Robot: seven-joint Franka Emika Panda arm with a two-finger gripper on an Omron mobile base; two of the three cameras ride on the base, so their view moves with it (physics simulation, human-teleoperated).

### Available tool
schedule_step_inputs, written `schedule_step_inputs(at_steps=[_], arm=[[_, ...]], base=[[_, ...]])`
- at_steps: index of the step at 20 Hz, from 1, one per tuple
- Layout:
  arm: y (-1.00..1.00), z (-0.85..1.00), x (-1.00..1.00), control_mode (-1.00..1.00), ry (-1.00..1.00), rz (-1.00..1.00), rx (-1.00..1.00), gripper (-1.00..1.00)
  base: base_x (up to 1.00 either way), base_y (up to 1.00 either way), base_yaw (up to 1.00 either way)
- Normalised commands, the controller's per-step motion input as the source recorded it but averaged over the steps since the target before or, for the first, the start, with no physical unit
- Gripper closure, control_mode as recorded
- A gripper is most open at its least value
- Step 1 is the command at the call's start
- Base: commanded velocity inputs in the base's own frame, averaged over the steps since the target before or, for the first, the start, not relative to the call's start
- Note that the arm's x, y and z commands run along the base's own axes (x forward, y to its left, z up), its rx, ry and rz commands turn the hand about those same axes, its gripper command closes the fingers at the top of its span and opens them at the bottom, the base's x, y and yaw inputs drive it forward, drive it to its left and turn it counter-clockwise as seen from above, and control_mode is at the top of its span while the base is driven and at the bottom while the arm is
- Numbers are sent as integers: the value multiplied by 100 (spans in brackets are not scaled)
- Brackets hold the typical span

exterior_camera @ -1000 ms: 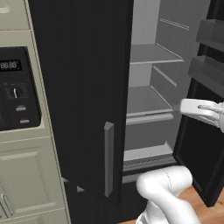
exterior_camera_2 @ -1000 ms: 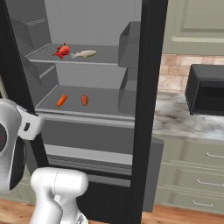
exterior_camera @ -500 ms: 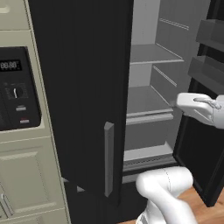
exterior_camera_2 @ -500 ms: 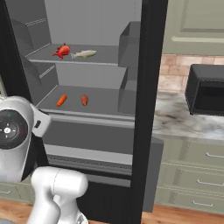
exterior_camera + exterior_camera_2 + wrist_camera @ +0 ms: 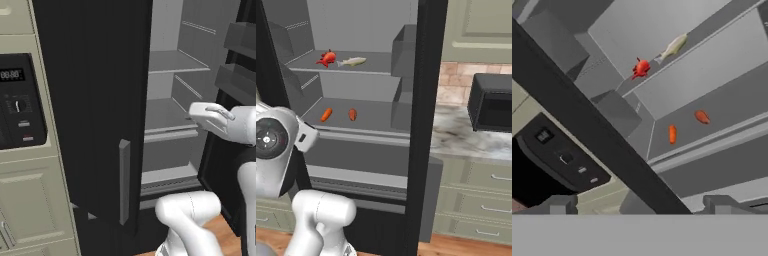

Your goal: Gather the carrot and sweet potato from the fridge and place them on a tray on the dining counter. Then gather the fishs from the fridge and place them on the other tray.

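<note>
Meanwhile the arm is swinging toward the open fridge (image 5: pixel 421 100); since a second ago its hand has come up in front of the lower shelf. On that shelf the carrot (image 5: pixel 326 115) is lying left of the sweet potato (image 5: pixel 352 114), slightly apart. Above, the red fish (image 5: pixel 326 58) and pale fish (image 5: pixel 352 62) are sitting close together, possibly touching. The gripper (image 5: pixel 639 204) is gaping wide, holding nothing, well short of the carrot, so the reach is only beginning.

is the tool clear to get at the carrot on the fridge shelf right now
Probably yes. The fridge door stands open, and the carrot lies bare near the shelf's front, apart from the sweet potato. The tool is open and aimed inside, though still well short of it.
</note>
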Motion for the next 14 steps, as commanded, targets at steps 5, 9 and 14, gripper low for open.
schedule_step_inputs(at_steps=[5, 9, 14], arm=[[0, -15, 36, -100, 1, -1, 8, -100], [0, -24, 39, -100, 1, 0, 11, -100], [4, -23, 54, -100, 3, 0, 15, -100]], base=[[0, 0, 0], [0, 0, 0], [0, 0, 0]])
